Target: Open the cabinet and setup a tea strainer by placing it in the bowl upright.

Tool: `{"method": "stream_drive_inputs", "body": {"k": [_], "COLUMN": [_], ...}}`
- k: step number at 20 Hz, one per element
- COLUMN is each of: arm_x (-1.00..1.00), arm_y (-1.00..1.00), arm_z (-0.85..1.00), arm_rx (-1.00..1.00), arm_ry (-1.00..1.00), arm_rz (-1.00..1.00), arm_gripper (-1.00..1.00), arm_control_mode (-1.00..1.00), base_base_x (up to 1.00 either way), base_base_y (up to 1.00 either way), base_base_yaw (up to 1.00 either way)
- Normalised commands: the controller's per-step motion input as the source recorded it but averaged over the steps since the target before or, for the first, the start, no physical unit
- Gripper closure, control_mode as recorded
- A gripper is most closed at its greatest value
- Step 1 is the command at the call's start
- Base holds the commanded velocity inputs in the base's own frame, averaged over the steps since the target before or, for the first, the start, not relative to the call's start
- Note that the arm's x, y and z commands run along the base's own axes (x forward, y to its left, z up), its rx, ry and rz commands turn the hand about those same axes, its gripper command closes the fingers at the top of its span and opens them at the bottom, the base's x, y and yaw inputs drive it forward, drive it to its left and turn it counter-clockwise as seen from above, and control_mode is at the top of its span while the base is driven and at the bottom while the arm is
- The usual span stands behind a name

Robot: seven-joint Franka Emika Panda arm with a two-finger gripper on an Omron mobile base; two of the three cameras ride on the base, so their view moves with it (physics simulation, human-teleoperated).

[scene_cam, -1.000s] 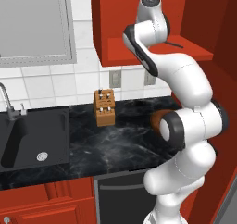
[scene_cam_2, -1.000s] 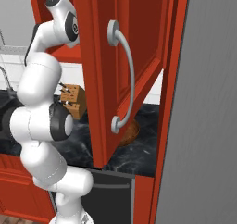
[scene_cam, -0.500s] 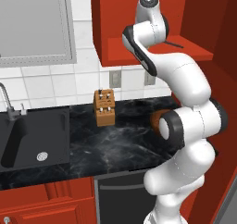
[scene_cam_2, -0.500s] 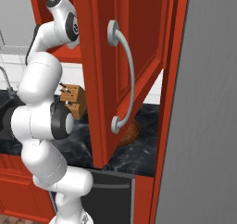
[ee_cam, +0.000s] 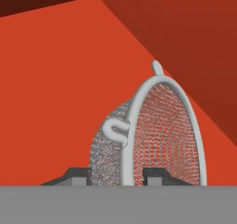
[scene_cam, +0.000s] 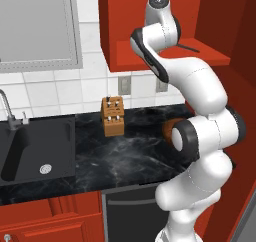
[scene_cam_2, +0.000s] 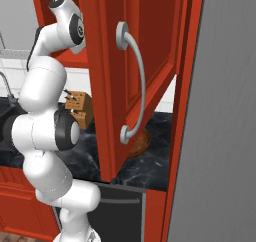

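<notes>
Reaching up into the open cabinet (scene_cam: 165,56), with the claw (ee_cam: 115,174) inside it, against red walls. Fingertips (ee_cam: 76,176) spread on either side of the tea strainer (ee_cam: 152,135), one by the outside of the mesh, the other inside the rim; contact with the metal too hard to judge, so no telling whether pinching or merely straddling. Strainer standing on edge right between the tips, rim upright, mesh dome bulging toward the left tip, a small hooked loop on the rim facing the camera. Thin dark handle (scene_cam: 187,47) sticking out past the arm over the cabinet's lower shelf in the left base view. Cabinet door (scene_cam_2: 132,71) swung wide open, long silver bar handle (scene_cam_2: 132,83) facing outward, well to the side of the claw. Far below the claw, on the black marble tabletop (scene_cam: 115,156): brown wooden bowl (scene_cam_2: 139,142), partly hidden behind the door edge in the right base view and behind the arm's elbow in the left. Knife block (scene_cam: 113,116) also below, nearer the sink (scene_cam: 35,153) than the bowl is.
</notes>
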Motion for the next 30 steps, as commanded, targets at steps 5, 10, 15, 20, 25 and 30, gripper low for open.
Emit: {"method": "stream_drive_inputs", "body": {"k": [5,10,15,20,25,30], "arm_x": [0.0,-0.04,-0.55,-0.54,-0.9,-0.93], "arm_y": [0.1,0.08,0.0,0.0,0.0,0.06], "arm_z": [0.0,-0.01,-0.24,-0.13,0.0,0.01], "arm_rx": [0.0,-0.11,-0.19,-0.14,0.0,-0.01], "arm_ry": [0.0,0.0,-0.13,-0.14,-0.01,0.0], "arm_rz": [0.01,0.01,0.0,0.0,-0.01,-0.15], "arm_gripper": [1.0,1.0,1.0,1.0,1.0,1.0], "arm_control_mode": [-1.0,-1.0,-1.0,-1.0,-1.0,-1.0], "base_base_x": [0.0,0.0,0.0,0.0,0.0,0.0], "base_base_y": [0.0,0.0,0.0,0.0,0.0,0.0], "base_base_yaw": [0.0,0.0,0.0,0.0,0.0,0.0]}}
